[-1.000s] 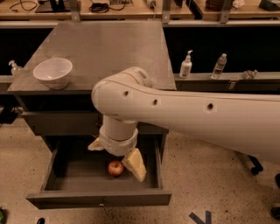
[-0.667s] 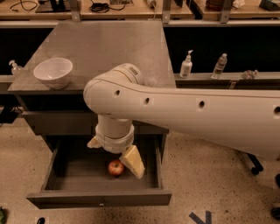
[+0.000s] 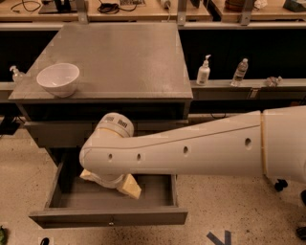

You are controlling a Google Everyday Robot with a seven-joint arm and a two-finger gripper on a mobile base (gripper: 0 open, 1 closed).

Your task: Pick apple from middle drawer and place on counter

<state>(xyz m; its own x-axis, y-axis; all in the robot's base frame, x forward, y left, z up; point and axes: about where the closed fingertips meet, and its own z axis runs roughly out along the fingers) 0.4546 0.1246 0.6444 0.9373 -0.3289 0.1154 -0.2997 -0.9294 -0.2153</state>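
The middle drawer is pulled open below the grey counter. My white arm reaches in from the right, and its wrist hangs over the drawer's left half. My gripper is down inside the drawer. Its two yellowish fingers stick out on either side of the wrist, spread apart. The apple is hidden under the wrist. I cannot tell whether the fingers touch it.
A white bowl stands on the counter's front left corner. A pump bottle and a water bottle stand on the ledge to the right. Another small bottle is at the left. Wooden benches run along the back.
The arm has swung left and dropped lower into the drawer. The apple, seen earlier between the fingers, is now covered by the wrist.
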